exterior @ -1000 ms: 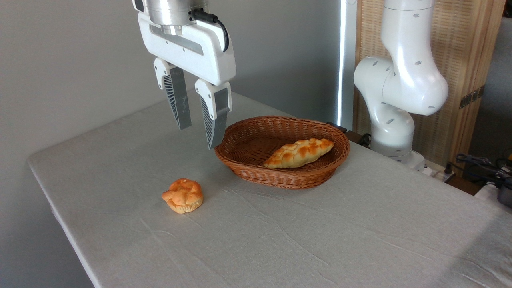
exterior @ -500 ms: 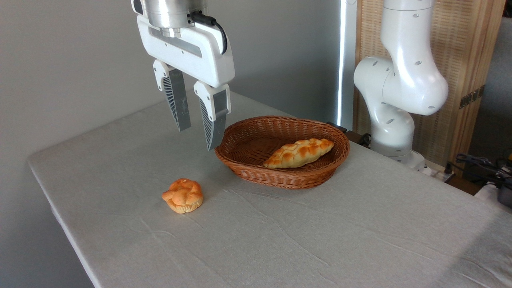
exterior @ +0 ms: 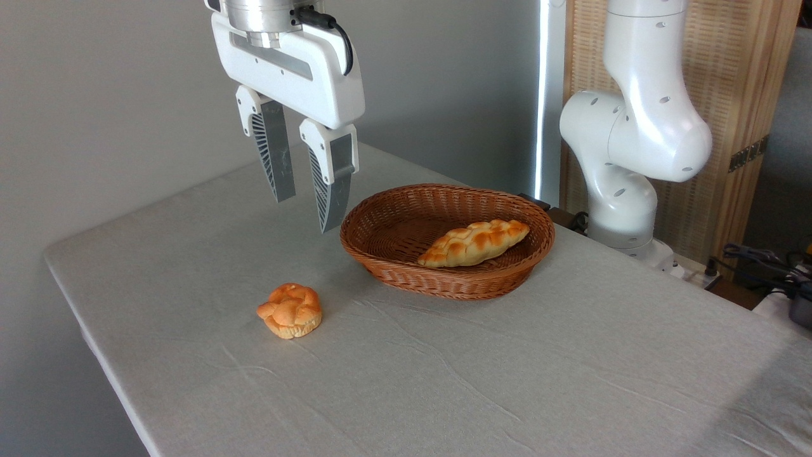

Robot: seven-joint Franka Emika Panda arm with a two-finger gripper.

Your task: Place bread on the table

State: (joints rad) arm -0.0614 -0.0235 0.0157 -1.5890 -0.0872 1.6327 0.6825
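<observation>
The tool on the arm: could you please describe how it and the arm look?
The tool has a glossy white body under a silver metal flange, with a black cable plugged in on top. Its two grey fingers are ribbed and tapered. The arm is smooth, rounded white.

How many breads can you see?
2. The small round knotted bun sits on the grey table, left of the basket. The longer braided loaf lies inside the basket. Nothing seems hidden under it.

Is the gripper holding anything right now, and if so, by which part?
Nothing. The gripper hangs open and empty above the table; the bread lies apart on the cloth.
</observation>
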